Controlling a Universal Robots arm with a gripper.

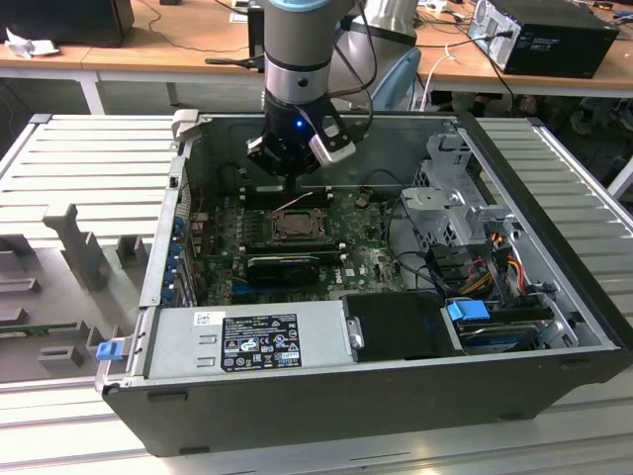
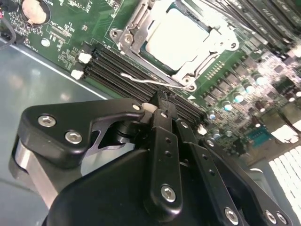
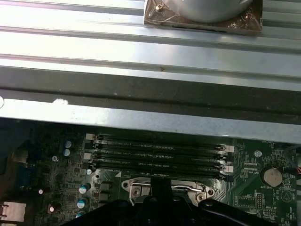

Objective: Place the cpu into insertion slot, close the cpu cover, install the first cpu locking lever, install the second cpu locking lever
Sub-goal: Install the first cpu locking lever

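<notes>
In the second wrist view, can make out the cpu point(image 2: 176, 35) lying flat in the insertion slot point(image 1: 295, 225), grey top face up, with the cpu cover point(image 2: 216, 40) folded down over it so the chip shows through the window. Looks like placing and covering are done. Judging the step in hand to be a locking lever.

Can follow a thin wire lever point(image 2: 150, 82) along the socket edge nearest the memory slots point(image 2: 117, 66), long axis at an angle to them, one end hooked near the socket corner. Seems to stand slightly proud of the frame, so probably not latched yet. Would call for a push down and sideways to tuck it under its catch.

Just beside that lever, find the gripper point(image 2: 162, 101) with fingers point(image 2: 162, 117) drawn together, no gap visible between them and nothing clearly pinched. Cannot tell whether the tips touch the wire.

In the exterior view, see the gripper point(image 1: 287, 163) low inside the open computer case point(image 1: 396, 396), above the green board point(image 1: 366, 257).
</notes>
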